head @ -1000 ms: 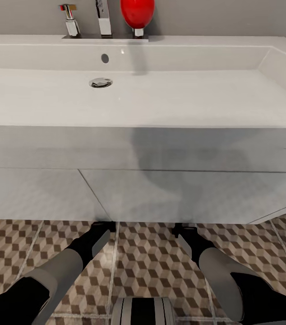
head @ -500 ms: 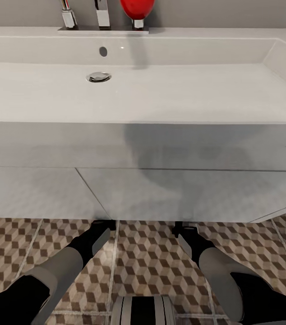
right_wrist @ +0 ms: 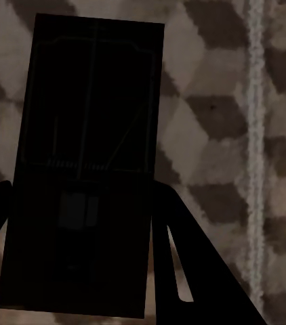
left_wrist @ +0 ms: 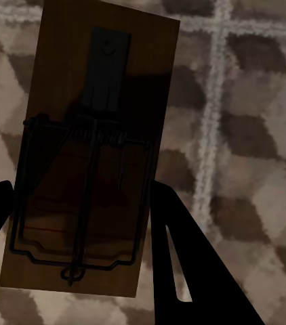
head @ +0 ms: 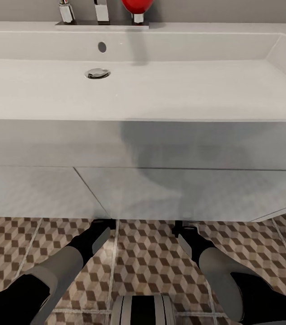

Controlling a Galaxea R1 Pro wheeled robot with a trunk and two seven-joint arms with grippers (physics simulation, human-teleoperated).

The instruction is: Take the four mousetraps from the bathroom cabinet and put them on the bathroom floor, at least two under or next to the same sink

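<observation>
My left gripper (left_wrist: 82, 186) is shut on a brown mousetrap (left_wrist: 95, 101) with a wire bar, held just above the bathroom floor (left_wrist: 251, 135). My right gripper (right_wrist: 82, 184) is shut on a second, shadowed mousetrap (right_wrist: 89, 101) over the same cube-pattern tiles (right_wrist: 211, 115). In the head view, the left gripper (head: 101, 228) and the right gripper (head: 183, 229) reach low to the front foot of the white vanity (head: 161, 194), which carries the wide sink (head: 161, 90). Their tips lie at the vanity's lower edge. The cabinet is out of view.
A chrome tap (head: 101, 11), a tap handle (head: 65, 11) and a red object (head: 137, 6) stand on the sink's back ledge. Patterned floor (head: 147, 262) lies between my arms. My base (head: 143, 313) is at the bottom edge.
The whole head view has shifted slightly: the sink and its back ledge sit higher in the picture. Both arms look unmoved.
</observation>
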